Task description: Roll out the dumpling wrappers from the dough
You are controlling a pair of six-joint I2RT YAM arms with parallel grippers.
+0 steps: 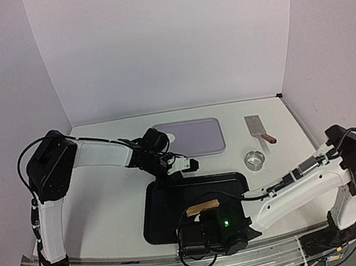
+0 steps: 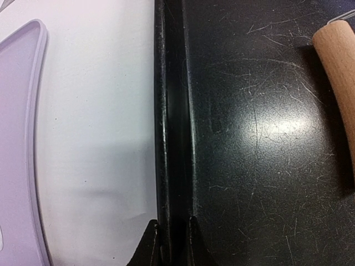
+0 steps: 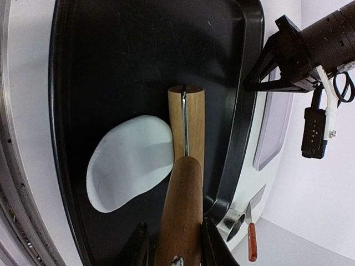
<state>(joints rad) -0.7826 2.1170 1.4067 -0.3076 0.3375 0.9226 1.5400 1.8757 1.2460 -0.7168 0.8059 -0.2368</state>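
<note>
The dough (image 3: 130, 163), a flattened white kidney-shaped sheet, lies in the black tray (image 3: 111, 55). Its edge meets the 9 o'clock side of the rolling pin (image 3: 187, 119) in the right wrist view, and from above the right wrist hides it. The right gripper (image 3: 176, 244) is clenched on the pin's handle. The left gripper (image 2: 172, 241) pinches the tray's far rim. Bare tray floor lies at 12 o'clock of the pin. A steel ring (image 1: 255, 159) and a cleaver (image 1: 258, 129) sit at 2 o'clock, apart from the tray.
</note>
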